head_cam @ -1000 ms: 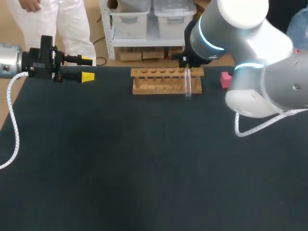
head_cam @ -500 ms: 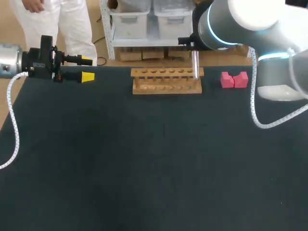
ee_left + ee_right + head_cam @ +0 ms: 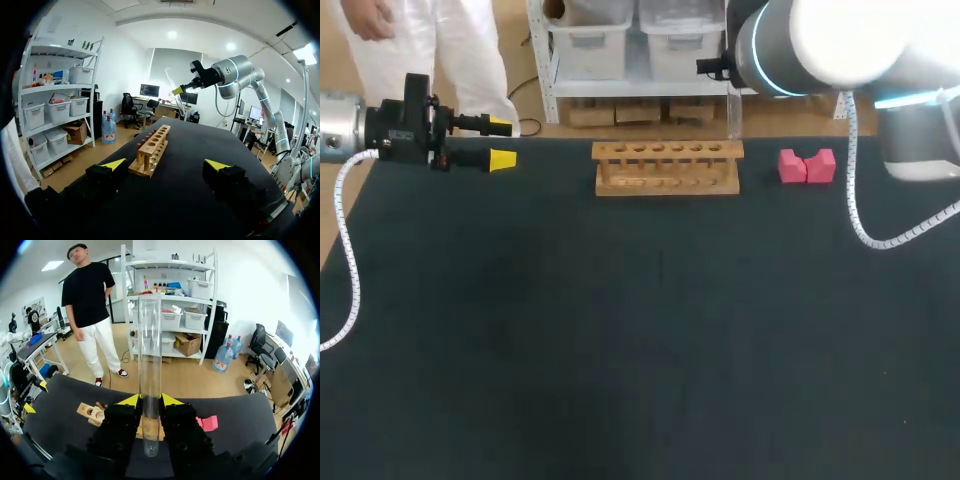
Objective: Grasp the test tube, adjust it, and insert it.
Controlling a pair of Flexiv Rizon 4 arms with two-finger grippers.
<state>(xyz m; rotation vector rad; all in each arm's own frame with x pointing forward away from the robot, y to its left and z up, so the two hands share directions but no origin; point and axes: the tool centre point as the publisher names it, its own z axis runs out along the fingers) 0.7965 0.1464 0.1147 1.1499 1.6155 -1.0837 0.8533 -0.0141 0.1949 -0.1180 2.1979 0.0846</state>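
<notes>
A clear glass test tube (image 3: pixel 149 360) stands upright between the yellow-tipped fingers of my right gripper (image 3: pixel 150 401), which is shut on it. In the head view the test tube (image 3: pixel 734 118) hangs just above the right end of the wooden rack (image 3: pixel 665 168), which has a row of holes. Part of the rack (image 3: pixel 91 412) shows behind the right fingers. My left gripper (image 3: pixel 501 142) hovers over the table's far left corner, open and holding nothing. From it the rack (image 3: pixel 152 149) lies ahead, between its open fingers (image 3: pixel 114 164), and my right arm (image 3: pixel 225 75) is beyond.
Two pink blocks (image 3: pixel 807 165) lie right of the rack near the table's far edge; one pink block (image 3: pixel 208 423) shows beside the right fingers. A white cable (image 3: pixel 345 255) hangs from the left arm over the table's left edge.
My right arm has lifted the tube from in front of the rack's right part up and rightward, above its right end. The right pink block has come into sight. The left arm has not moved.
</notes>
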